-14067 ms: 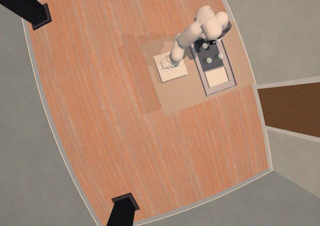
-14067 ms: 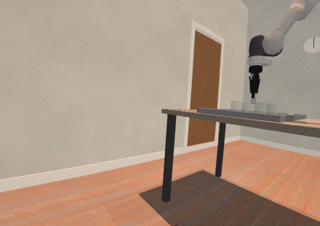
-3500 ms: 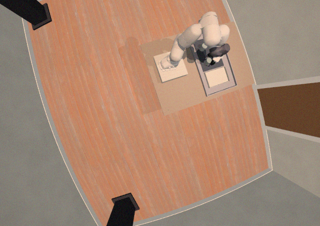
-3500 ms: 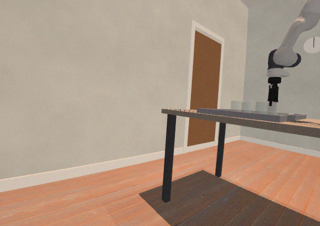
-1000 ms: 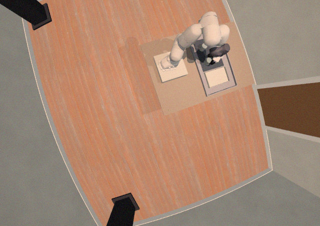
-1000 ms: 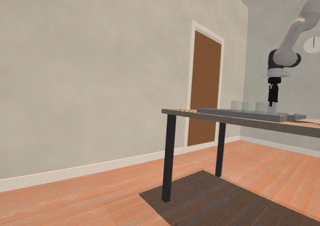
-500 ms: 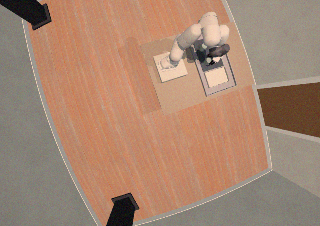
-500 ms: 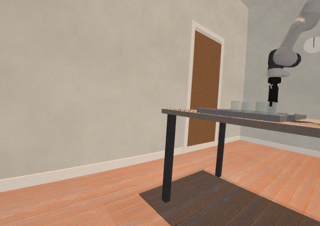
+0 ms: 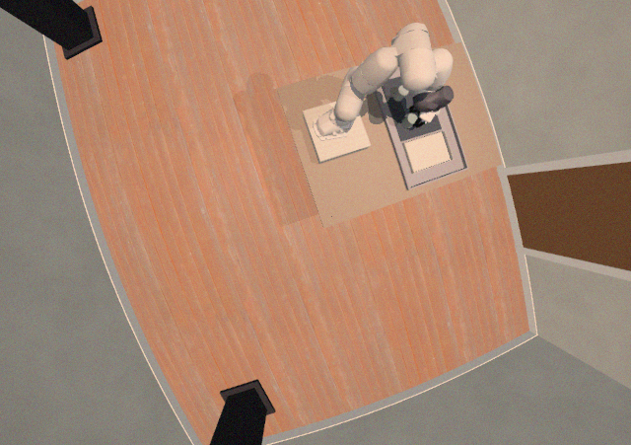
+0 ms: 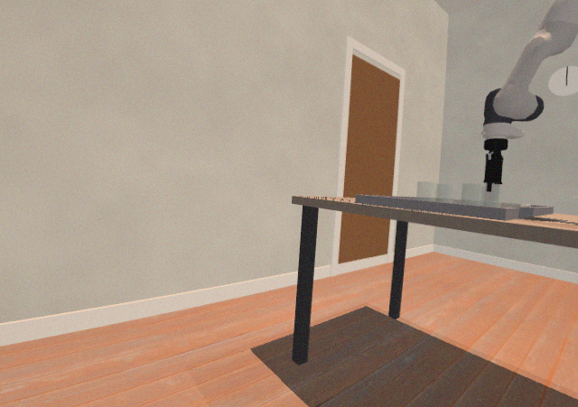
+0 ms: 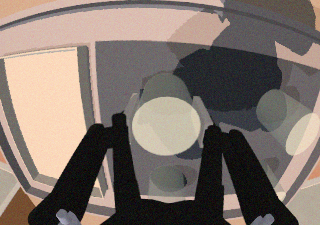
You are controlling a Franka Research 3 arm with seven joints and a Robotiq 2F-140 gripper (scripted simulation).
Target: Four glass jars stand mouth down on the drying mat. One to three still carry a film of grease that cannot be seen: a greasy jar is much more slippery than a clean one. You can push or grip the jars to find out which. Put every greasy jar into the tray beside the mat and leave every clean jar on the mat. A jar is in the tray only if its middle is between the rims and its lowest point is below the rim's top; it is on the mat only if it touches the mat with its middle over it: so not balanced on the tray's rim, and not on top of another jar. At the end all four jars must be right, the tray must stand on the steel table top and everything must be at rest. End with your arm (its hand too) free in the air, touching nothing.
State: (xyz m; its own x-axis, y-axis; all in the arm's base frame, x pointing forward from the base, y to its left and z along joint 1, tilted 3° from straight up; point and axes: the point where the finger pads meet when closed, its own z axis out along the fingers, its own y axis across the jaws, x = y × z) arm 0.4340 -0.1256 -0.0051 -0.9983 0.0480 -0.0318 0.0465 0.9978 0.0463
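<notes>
My gripper (image 11: 165, 104) points straight down over the grey drying mat (image 11: 200, 79) and is shut on a pale glass jar (image 11: 166, 124) that stands mouth down between its black fingers. In the side view the gripper (image 10: 492, 186) reaches down onto that jar. One more jar stands to the right on the mat. In the side view other jars (image 10: 425, 189) stand in a row on the mat. The tray (image 11: 47, 119) with its cream floor lies just left of the mat and holds no jar. The top view shows the tray (image 9: 427, 153) below the gripper (image 9: 421, 117).
The mat and tray sit on a table top (image 9: 386, 175) near its right edge. The arm's base (image 9: 336, 129) stands on a pale plate to the left of the mat. The arm's shadow (image 11: 234, 79) falls across the mat behind the held jar.
</notes>
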